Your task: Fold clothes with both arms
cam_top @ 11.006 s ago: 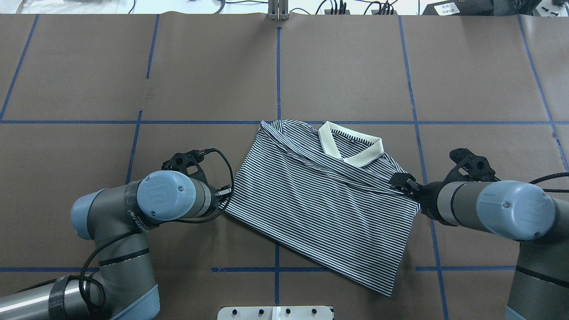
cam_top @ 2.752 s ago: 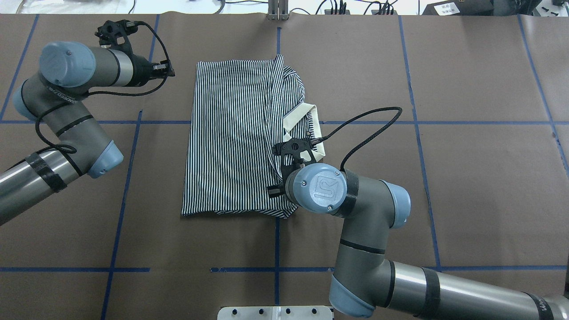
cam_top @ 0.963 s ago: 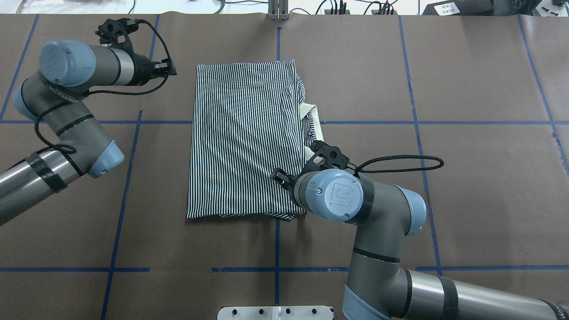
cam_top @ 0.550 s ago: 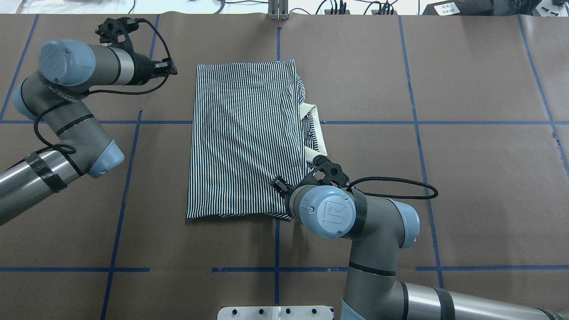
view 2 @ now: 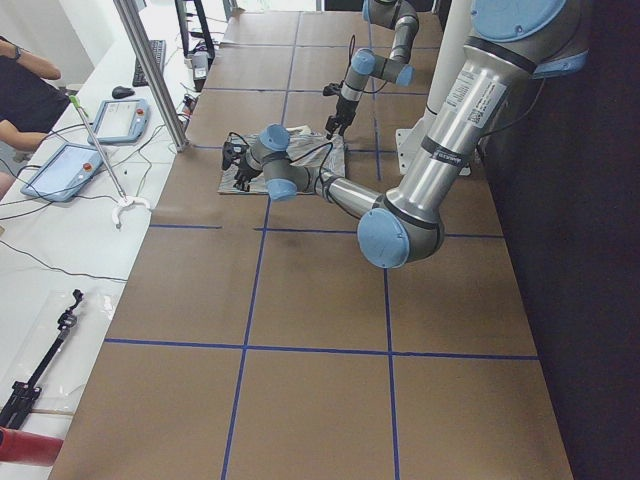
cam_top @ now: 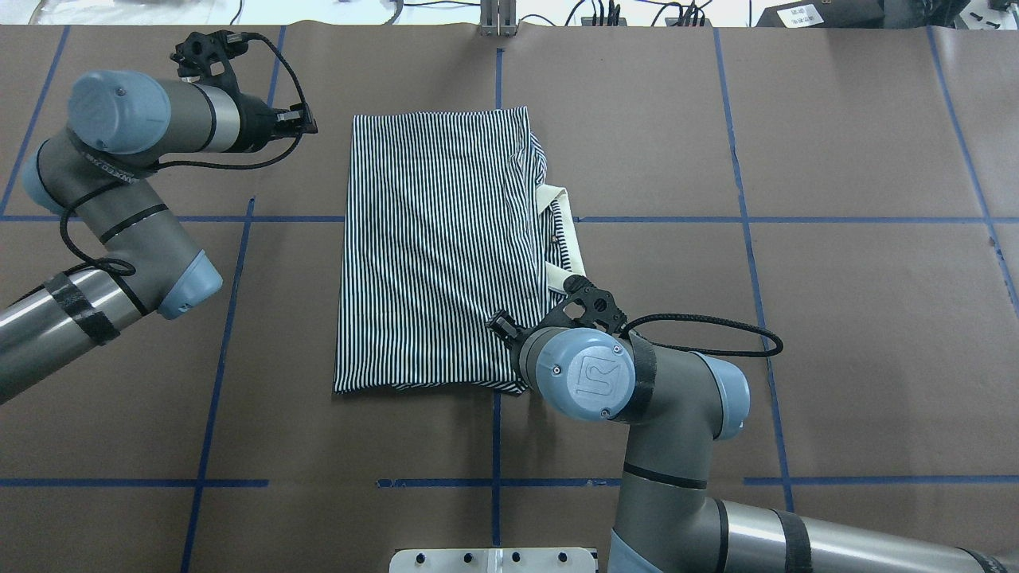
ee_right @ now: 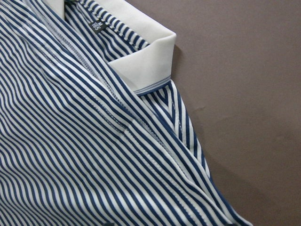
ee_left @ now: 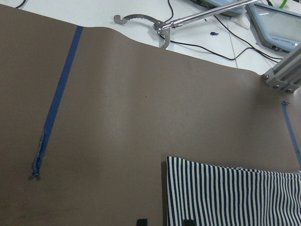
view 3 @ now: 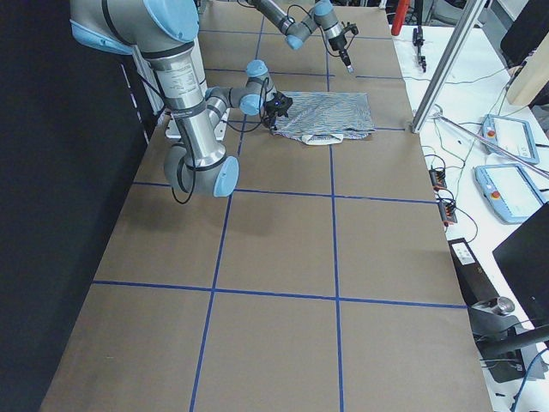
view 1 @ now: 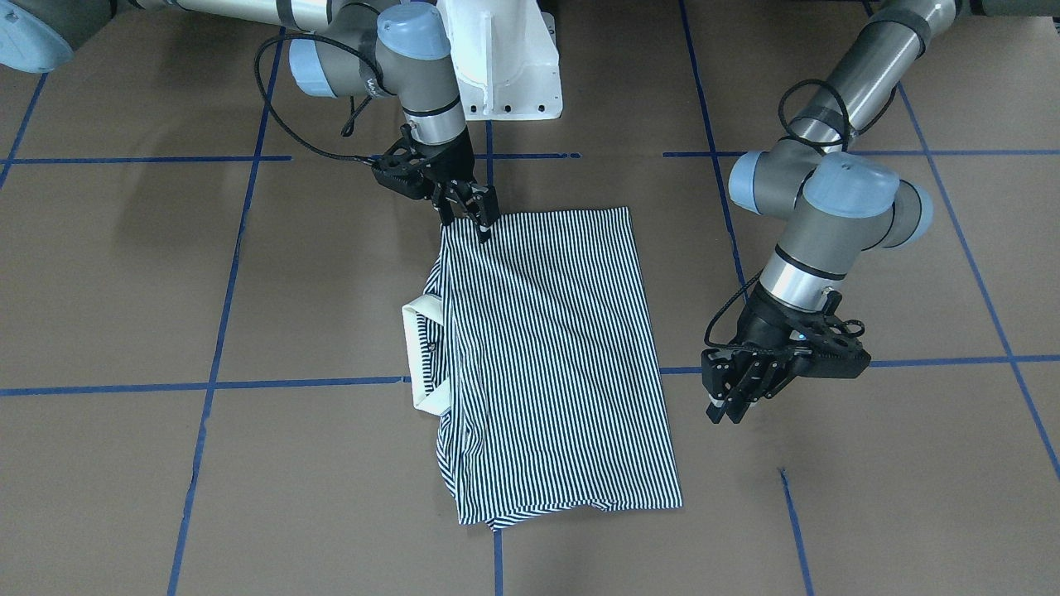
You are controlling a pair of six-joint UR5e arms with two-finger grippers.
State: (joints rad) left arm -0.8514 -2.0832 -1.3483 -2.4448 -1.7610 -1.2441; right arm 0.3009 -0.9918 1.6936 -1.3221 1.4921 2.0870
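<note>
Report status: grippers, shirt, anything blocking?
Left gripper open, empty, beside polo shirt. Right gripper looks open, over its robot-side corner. Shirt folded flat, collar poking out one side. Nothing blocking seen.

robotics lab. industrial left arm (cam_top: 119, 191) and right arm (cam_top: 677, 398) stand either side of a white pedestal base (view 1: 505, 58). table (cam_top: 836, 318) covered in brown paper, gridded with blue tape lines (cam_top: 796, 219). white side bench (view 2: 60, 300) carries teach pendants (view 2: 62, 170); an aluminium frame post (view 2: 152, 70) rises at the table edge. cables (cam_top: 607, 13) plugged in along the far edge. operator (view 2: 25, 85) at the bench end.
</note>
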